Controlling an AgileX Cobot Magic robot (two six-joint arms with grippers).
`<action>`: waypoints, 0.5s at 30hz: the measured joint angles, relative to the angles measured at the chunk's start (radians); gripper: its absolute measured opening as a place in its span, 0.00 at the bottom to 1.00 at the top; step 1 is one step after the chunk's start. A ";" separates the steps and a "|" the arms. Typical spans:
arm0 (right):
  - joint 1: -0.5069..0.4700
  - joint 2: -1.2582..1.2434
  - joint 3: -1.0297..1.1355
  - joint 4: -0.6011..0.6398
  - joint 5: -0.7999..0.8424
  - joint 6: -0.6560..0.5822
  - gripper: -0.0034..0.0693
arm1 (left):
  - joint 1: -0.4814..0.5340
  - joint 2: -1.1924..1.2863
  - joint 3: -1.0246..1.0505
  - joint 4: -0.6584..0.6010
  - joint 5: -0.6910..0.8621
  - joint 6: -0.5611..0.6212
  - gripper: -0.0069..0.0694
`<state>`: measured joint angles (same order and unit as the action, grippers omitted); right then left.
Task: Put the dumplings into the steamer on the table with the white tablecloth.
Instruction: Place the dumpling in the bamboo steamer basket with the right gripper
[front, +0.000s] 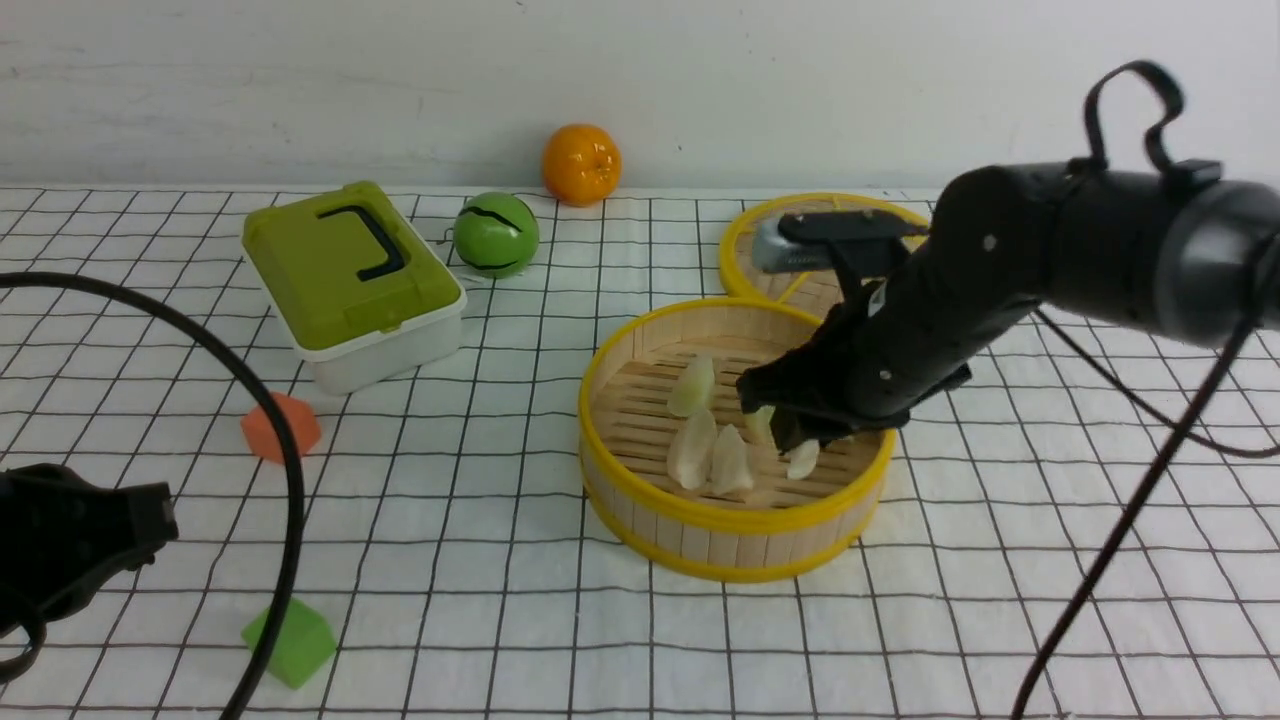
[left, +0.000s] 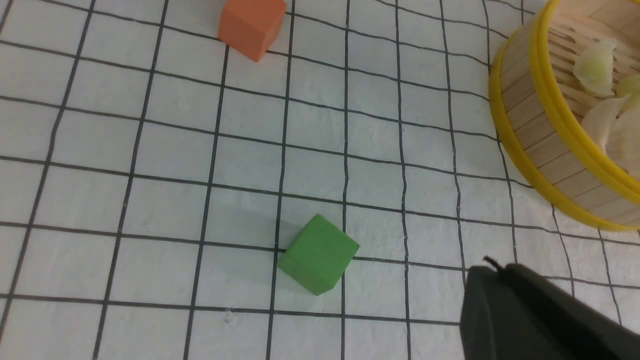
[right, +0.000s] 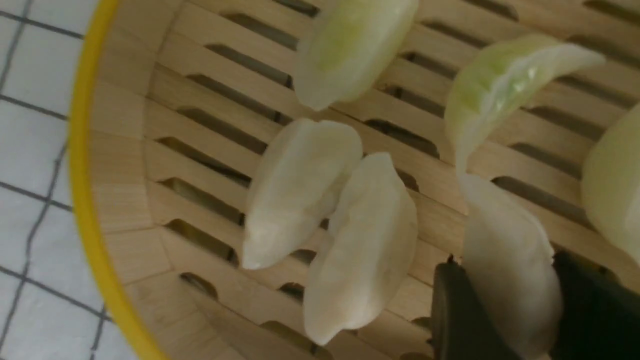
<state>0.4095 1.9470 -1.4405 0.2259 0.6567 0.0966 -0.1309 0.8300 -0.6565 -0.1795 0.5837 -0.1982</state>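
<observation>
Right now the right gripper (front: 800, 432) hangs inside the steamer (front: 735, 545), its jaws pinched on a cream-white dumpling (right: 510, 265) whose long axis runs out from between the fingers, tip just above the slats. Other dumplings (front: 710, 455) lie toward the steamer's left side, two cream ones touching. Letting go calls for little more than opening, I'd say, with the slats just below. The left gripper (left: 530, 310), closed and empty, sits well apart near the green cube (left: 317, 254).
</observation>
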 joint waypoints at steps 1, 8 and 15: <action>-0.001 0.000 0.000 0.000 0.000 0.000 0.36 | 0.000 0.000 0.000 0.000 0.000 0.000 0.10; -0.001 0.041 -0.004 0.002 -0.041 0.018 0.36 | 0.000 0.000 0.000 0.000 0.000 0.000 0.11; -0.001 0.041 -0.050 0.015 -0.025 0.023 0.56 | 0.000 0.000 0.000 0.000 -0.001 0.000 0.11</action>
<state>0.4084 1.9880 -1.4910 0.2411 0.6320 0.1192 -0.1309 0.8300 -0.6565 -0.1795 0.5828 -0.1982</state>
